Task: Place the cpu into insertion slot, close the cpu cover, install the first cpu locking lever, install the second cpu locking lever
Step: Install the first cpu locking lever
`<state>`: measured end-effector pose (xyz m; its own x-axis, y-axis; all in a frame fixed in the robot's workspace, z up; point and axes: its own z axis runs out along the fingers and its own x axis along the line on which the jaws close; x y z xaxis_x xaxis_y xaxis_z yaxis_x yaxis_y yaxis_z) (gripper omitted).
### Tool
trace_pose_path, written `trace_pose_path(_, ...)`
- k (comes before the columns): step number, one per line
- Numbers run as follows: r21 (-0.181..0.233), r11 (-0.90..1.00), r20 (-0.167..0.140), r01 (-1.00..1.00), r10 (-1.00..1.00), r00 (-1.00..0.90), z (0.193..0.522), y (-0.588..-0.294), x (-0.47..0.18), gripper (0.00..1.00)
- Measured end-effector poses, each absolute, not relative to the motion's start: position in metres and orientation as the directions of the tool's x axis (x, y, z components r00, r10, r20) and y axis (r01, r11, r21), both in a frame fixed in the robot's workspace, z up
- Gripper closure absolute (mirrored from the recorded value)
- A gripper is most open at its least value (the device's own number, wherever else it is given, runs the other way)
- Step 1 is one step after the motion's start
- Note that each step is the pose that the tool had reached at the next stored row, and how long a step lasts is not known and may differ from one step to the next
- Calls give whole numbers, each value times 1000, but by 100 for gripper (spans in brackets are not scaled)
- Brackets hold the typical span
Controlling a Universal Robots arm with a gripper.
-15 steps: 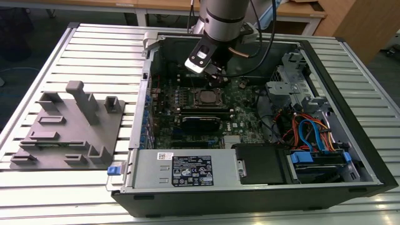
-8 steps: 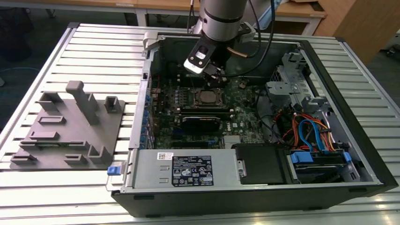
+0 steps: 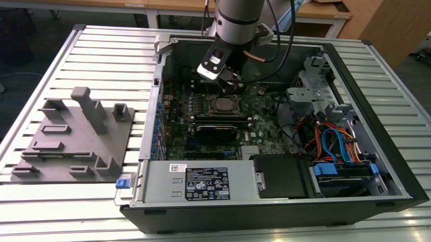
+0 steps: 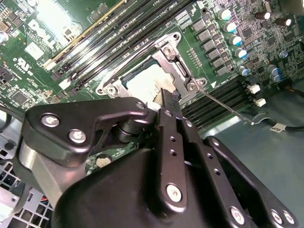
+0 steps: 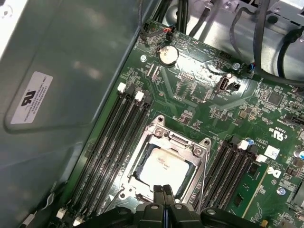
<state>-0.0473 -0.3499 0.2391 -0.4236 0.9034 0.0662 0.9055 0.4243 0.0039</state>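
I'm hovering my gripper (image 5: 164,190), fingers pressed together on nothing, just above the cover (image 5: 176,138) edge with the chip (image 5: 160,167) right underneath, guessing they're working as one narrow poking tip.

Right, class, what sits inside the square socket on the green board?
A silver chip lies in the socket, ringed by a metal frame. In the first wrist view the pincer covers one edge; what lies under the chip cannot be seen.

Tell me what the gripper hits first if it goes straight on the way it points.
Most likely the cpu in the insertion slot: in both wrist views the gripper points at its edge. The rim of the cpu cover runs close by and depth is unclear, so that could come first.
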Motion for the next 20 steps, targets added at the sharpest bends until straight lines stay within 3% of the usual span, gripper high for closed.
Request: trace_pose_path(20,7,477,65,879,877,-476,238,-350,-49,90)
